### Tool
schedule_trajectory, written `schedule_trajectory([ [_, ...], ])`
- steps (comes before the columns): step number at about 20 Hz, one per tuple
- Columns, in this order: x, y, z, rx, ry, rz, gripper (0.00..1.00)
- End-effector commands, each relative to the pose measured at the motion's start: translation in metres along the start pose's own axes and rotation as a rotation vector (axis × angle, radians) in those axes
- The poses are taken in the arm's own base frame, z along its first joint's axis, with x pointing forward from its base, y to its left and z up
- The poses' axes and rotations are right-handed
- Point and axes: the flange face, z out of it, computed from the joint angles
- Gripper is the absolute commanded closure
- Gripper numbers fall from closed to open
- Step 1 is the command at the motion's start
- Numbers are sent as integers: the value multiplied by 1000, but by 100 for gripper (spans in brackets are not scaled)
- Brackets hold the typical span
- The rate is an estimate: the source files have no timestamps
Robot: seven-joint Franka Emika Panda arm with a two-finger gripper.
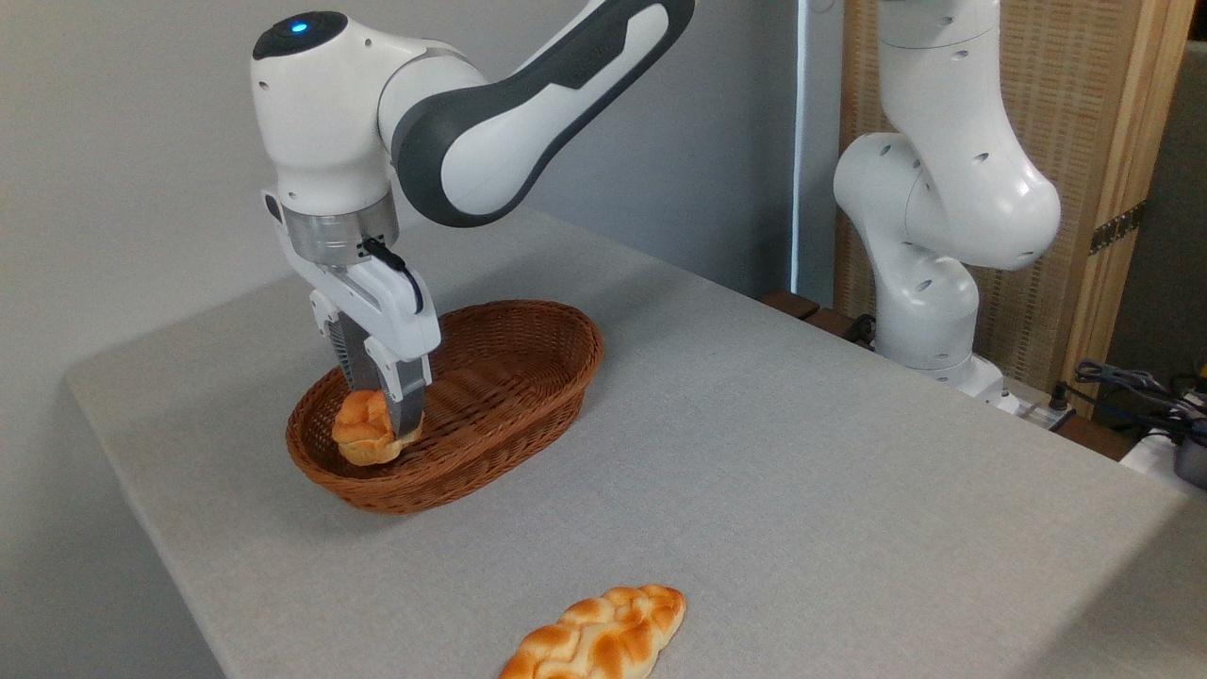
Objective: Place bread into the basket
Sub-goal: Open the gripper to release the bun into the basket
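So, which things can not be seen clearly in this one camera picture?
- Whether the bread rests on the basket floor: the near rim hides its base.
- The far side of the bread: the gripper fingers cover it.
- The braided loaf: its lower end is cut off by the bottom edge.
- The arm's base: the table's far edge partly blocks it.

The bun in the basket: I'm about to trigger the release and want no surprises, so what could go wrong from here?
1. The bun sits at the basket's left end, close to the wall; once released it may tip against the wicker.
2. The fingers are still on both sides of it, so it might stick and lift as the gripper rises.
3. Whether it touches the basket floor is unclear; it may drop and roll.
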Motion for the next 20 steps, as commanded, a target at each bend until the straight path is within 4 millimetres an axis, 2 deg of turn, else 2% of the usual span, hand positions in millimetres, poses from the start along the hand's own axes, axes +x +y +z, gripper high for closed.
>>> schedule_trajectory([
  [1, 2, -2, -7, 20, 8, -7, 0],
  [7, 1, -2, -7, 18, 4, -7, 0],
  [9, -1, -4, -13, 49, -14, 9, 0],
  [13, 6, -14, -58, 72, -15, 14, 0],
  [14, -1, -25, -62, 72, -27, 3, 0],
  [15, -7, -29, -65, 66, -49, 27, 0],
  [16, -15, -30, -76, 62, -64, 76, 0],
  [18, -39, -47, -97, 50, -96, 124, 0],
  [20, -61, -57, -122, 55, -109, 117, 0],
])
